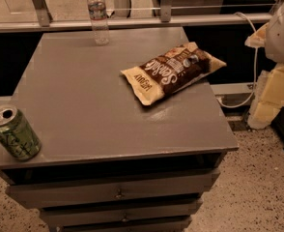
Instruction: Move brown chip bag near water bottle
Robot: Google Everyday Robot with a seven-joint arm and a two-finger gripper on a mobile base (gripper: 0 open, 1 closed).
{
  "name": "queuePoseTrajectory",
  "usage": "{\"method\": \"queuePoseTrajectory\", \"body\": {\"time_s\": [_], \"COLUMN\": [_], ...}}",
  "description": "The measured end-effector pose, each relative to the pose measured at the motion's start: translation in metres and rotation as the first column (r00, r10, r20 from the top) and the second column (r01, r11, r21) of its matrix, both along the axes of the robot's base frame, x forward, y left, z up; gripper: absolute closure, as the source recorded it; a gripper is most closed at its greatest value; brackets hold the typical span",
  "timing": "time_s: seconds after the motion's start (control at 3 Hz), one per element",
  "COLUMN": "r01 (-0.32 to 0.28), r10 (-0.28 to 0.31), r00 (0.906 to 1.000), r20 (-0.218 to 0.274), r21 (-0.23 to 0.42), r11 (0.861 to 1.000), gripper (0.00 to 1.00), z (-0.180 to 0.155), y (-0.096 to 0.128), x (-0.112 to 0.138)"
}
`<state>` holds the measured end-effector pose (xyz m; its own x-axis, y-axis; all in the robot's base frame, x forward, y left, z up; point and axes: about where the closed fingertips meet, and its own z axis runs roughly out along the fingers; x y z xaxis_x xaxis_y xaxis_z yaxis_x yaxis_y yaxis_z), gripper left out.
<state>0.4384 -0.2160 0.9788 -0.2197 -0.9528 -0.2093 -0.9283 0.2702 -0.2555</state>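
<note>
The brown chip bag (173,71) lies flat on the grey cabinet top (84,105), right of centre, with one cream end over the right edge. The water bottle (98,14) stands upright at the back edge, left of the bag and well apart from it. My gripper is open at the right edge. Its cream fingers show below a white rounded part of my arm (283,29) at the upper right edge, beyond the cabinet's right side and above floor level.
A green soda can (14,132) stands tilted at the front left corner. Drawers (118,193) sit below the top. A white cable (254,57) is on the right. A rail (132,22) runs behind.
</note>
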Motion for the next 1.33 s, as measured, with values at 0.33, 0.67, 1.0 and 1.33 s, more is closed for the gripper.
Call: {"method": "queuePoseTrajectory", "body": {"time_s": [0.33,0.67,1.0,1.33], "r01": [0.0,-0.001,-0.02,-0.045], "r10": [0.0,0.0,0.01,0.02], "r00": [1.0,0.9996,0.996,0.9899], "r20": [0.0,0.028,0.088,0.14], "r21": [0.0,0.028,0.111,0.182], "r11": [1.0,1.0,0.994,0.982], "gripper": [0.0,0.0,0.0,0.0], "z": [0.0,-0.004,-0.017,-0.026], "y": [0.0,0.002,0.01,0.014], "x": [0.0,0.015,0.059,0.098]}}
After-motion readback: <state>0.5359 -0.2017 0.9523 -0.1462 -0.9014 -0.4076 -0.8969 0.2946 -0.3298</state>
